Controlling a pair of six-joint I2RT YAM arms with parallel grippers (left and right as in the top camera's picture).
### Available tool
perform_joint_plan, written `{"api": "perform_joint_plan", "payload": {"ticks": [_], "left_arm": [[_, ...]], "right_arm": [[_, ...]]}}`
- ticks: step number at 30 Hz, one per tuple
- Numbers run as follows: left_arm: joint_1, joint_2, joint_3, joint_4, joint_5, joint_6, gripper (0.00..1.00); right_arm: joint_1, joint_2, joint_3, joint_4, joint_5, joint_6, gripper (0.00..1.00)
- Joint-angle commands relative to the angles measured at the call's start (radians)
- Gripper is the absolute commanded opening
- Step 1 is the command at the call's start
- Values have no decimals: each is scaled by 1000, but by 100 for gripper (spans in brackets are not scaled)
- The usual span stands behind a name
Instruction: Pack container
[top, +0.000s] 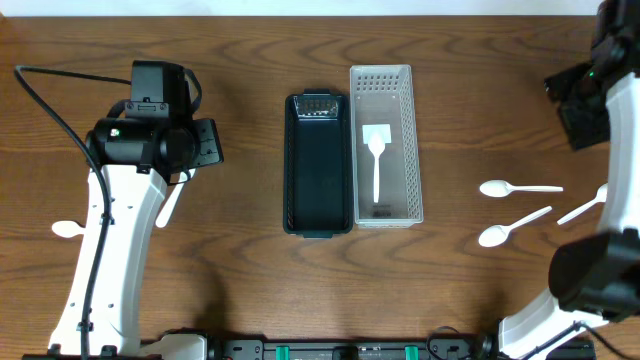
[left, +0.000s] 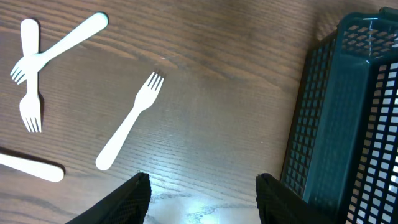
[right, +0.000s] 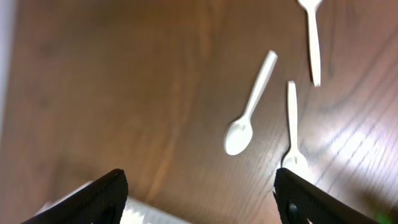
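- A dark basket (top: 319, 165) is seen standing lengthwise at the middle of the table (top: 250, 60), with nothing visible inside it.
- A white basket (top: 385, 145) of perforated plastic is set against the dark basket's right side, the long walls touching or nearly so.
- A broad-headed white utensil (top: 376, 160) lies inside the white basket, head toward the far end and handle along the basket's length.
- To the right of the baskets, well apart from them, two white spoons (top: 520, 188) (top: 512, 228) lie on the table; a third white utensil (top: 583, 206) lies just beside them, its end hidden by the right arm.
- In the left wrist view, a single white fork (left: 129, 119) lies diagonally on the wood, and two crossed forks (left: 30, 99) (left: 74, 34) are found at the upper left, one laid over the other.
- A white handle (left: 34, 167) enters at the lower left edge; its head is out of frame.
- The left pincer (left: 204, 198) is held released above bare wood, nothing between its fingers, with the dark basket's wall close on one side.
- The right pincer (right: 199, 198) is likewise spread and empty above the table, with the spoons beyond it.
- On the left of the table, a spoon bowl (top: 67, 229) shows beside the left arm.
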Motion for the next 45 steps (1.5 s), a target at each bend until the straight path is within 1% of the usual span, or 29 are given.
{"api": "perform_joint_plan", "payload": {"ticks": [1, 6, 10, 21, 25, 27, 28, 29, 30, 31, 34, 36, 40, 42, 45], "left_arm": [[4, 2, 8, -3, -8, 2, 58], [4, 2, 8, -5, -8, 2, 57], [4, 2, 8, -13, -8, 2, 57], [4, 2, 8, -26, -8, 2, 57], [4, 2, 8, -25, -8, 2, 57], [4, 2, 8, -25, -8, 2, 57], [4, 2, 8, -25, -8, 2, 57], [4, 2, 8, -25, -8, 2, 57], [4, 2, 8, -25, -8, 2, 57], [4, 2, 8, -25, -8, 2, 57], [4, 2, 8, -25, -8, 2, 57], [4, 2, 8, -25, -8, 2, 57], [4, 2, 8, -25, -8, 2, 58], [4, 2, 8, -25, -8, 2, 57], [4, 2, 8, -25, -8, 2, 57]], "right_arm": [[-32, 47, -138, 59, -68, 90, 77], [-60, 112, -335, 229, -143, 90, 77], [-67, 160, -420, 314, -184, 90, 75], [-66, 236, -481, 391, -163, 90, 73], [-66, 254, -488, 393, -137, 90, 73], [-66, 260, -488, 392, -126, 89, 72], [-66, 261, -488, 392, -121, 89, 67], [-66, 261, -488, 392, -116, 89, 61], [-66, 261, -488, 393, -114, 89, 53], [-66, 261, -488, 393, -114, 89, 43], [-66, 261, -488, 392, -115, 89, 28], [-66, 261, -488, 391, -115, 89, 24], [-66, 261, -488, 391, -115, 89, 12], [-66, 261, -488, 389, -115, 89, 1], [-66, 261, -488, 388, -128, 68, 1]]}}
